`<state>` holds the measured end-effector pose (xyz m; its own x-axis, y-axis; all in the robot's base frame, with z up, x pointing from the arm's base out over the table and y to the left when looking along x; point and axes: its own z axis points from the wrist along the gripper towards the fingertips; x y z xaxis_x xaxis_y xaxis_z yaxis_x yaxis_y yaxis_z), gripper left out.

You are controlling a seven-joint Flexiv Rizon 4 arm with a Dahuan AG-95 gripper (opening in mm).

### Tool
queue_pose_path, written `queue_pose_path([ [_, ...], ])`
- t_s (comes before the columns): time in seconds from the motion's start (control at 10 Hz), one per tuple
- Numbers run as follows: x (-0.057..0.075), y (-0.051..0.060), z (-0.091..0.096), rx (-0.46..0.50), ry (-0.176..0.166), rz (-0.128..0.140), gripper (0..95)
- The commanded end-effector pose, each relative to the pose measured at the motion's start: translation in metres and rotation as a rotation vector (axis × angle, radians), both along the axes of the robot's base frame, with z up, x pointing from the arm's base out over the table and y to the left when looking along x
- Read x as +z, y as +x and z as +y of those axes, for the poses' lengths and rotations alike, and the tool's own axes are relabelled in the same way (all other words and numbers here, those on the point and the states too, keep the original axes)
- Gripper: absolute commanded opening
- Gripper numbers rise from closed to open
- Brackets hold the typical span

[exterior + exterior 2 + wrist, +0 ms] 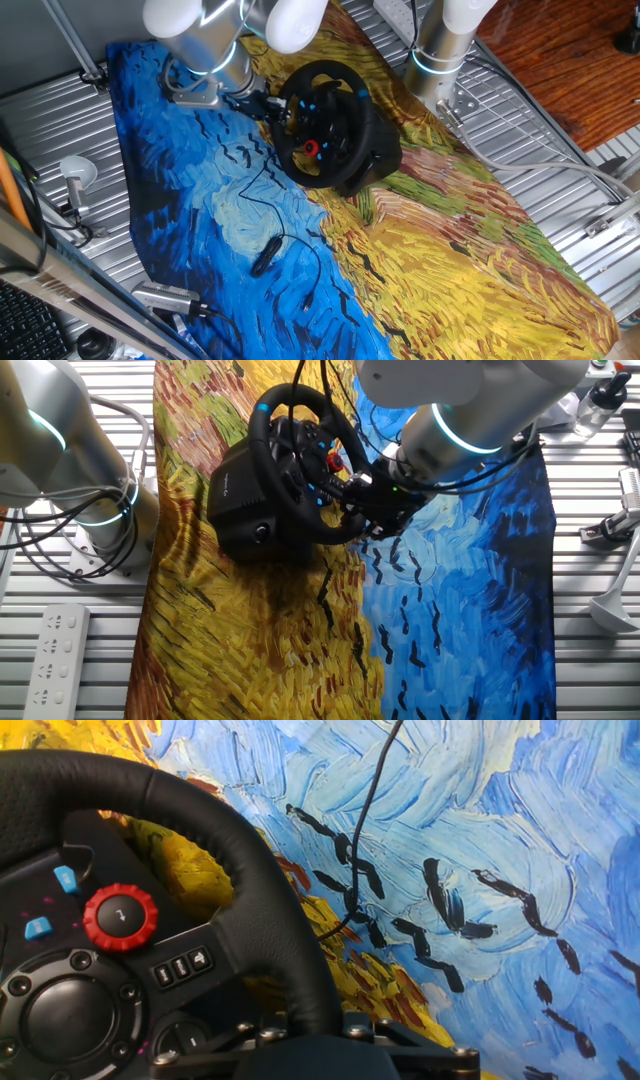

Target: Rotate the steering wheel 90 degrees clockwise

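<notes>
The black steering wheel [330, 70] stands tilted on its bulky black base [385, 150] at the back middle of the painted cloth. Its hub shows blue-lit buttons and a red knob [120, 917]. My gripper [278, 108] reaches in from the left and is shut on the wheel's rim. In the other fixed view the gripper [352, 495] holds the near right part of the rim [262, 420]. In the hand view the thick rim [250, 890] runs down between the fingers of the gripper [310, 1032], which closes around it.
A small black cabled device [265, 258] lies on the blue part of the cloth, its thin cable [365, 830] running toward the wheel. A second arm's base [440, 55] stands behind the wheel. A white power strip [55, 650] lies off the cloth.
</notes>
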<state>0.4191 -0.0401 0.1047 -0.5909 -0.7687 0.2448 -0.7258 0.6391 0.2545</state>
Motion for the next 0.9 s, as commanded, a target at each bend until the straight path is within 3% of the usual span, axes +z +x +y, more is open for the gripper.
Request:
queue_pose_path([
  [0.1, -0.0003, -0.0006, -0.0003, -0.012, -0.006, 0.009, 0.0],
  [0.9, 0.0009, -0.0023, -0.0028, -0.079, -0.034, 0.038, 0.0],
])
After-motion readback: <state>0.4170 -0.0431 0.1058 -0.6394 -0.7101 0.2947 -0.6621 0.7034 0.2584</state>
